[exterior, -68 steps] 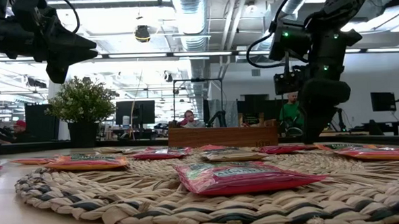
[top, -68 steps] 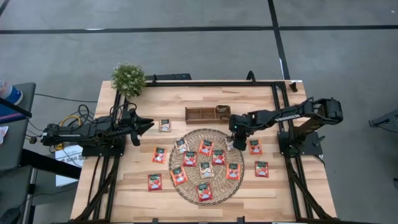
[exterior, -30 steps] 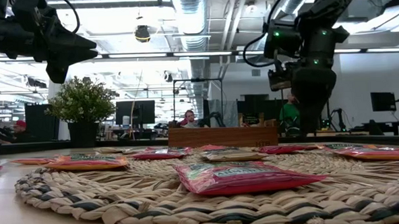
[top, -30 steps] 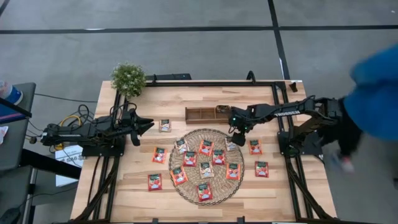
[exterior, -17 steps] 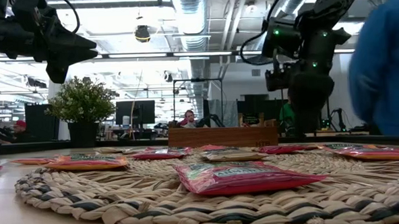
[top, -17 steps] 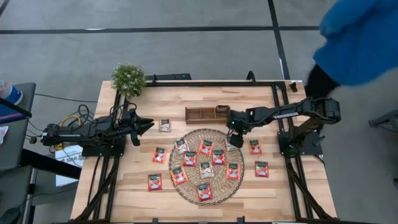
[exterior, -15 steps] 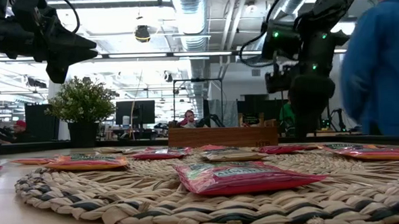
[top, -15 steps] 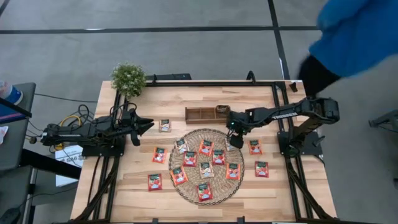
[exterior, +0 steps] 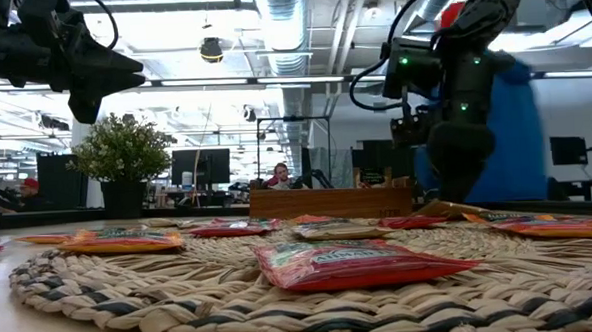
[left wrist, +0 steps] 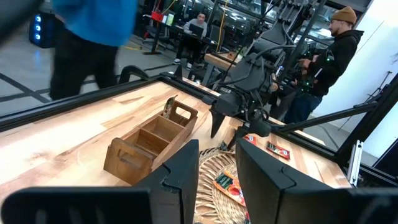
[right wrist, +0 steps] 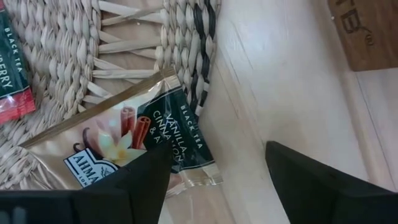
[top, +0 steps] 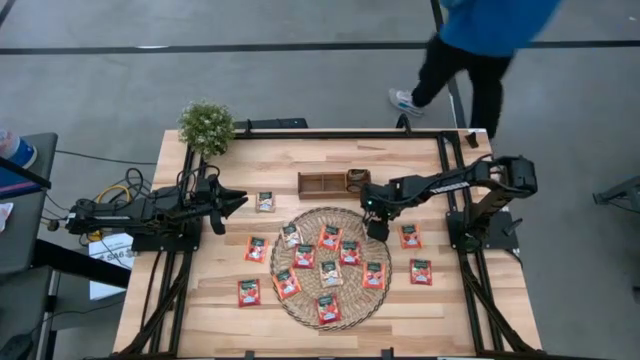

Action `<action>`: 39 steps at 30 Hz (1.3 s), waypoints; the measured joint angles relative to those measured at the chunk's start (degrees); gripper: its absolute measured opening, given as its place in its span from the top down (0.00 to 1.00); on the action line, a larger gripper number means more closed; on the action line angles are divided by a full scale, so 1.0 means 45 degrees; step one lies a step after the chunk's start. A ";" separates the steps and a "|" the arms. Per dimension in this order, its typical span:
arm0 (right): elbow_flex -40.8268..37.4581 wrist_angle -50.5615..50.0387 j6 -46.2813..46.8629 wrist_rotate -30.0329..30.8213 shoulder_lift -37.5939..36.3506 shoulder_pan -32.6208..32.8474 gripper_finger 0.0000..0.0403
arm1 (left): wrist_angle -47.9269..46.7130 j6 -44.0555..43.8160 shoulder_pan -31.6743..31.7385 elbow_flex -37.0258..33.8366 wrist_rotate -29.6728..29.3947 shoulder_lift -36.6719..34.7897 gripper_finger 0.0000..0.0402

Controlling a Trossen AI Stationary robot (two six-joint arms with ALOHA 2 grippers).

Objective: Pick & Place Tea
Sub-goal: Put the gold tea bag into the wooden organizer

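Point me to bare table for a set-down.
Free: the strip between the plant and the tray, and the front corners beside the mat. Crowded: the mat and its flanks, covered in sachets; the right gripper hangs at its edge.

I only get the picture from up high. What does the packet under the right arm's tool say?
Observer: The right wrist view reads it: the pale sachet says Vanilla Cinnamon black tea.
Operator: Is the tool squeezing it?
Observer: No. The right tool is open, one finger over the sachet, the other over the bare table.
Operator: Anybody else around?
Observer: The left wrist view shows a person in a dark hoodie standing beyond the table.
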 joint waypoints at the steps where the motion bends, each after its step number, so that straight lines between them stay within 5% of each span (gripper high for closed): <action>1: -0.0004 -0.0006 0.0008 -0.0001 -0.0022 -0.0054 0.41 | -0.0003 0.0000 0.0002 0.0000 0.0000 0.0000 0.76; 16: -0.0001 -0.0069 0.0053 -0.0100 -0.0018 -0.0056 0.79 | -0.0003 0.0044 0.0002 0.0000 0.0000 0.0000 0.76; 30: -0.0045 -0.0309 0.0097 -0.0351 -0.0110 -0.0095 0.81 | -0.0003 0.0021 0.0004 0.0000 0.0003 0.0000 0.76; 39: 0.0713 -0.1297 -0.0291 -0.0332 -0.0033 -0.0095 0.99 | -0.0003 -0.0029 0.0002 0.0000 0.0005 0.0000 0.76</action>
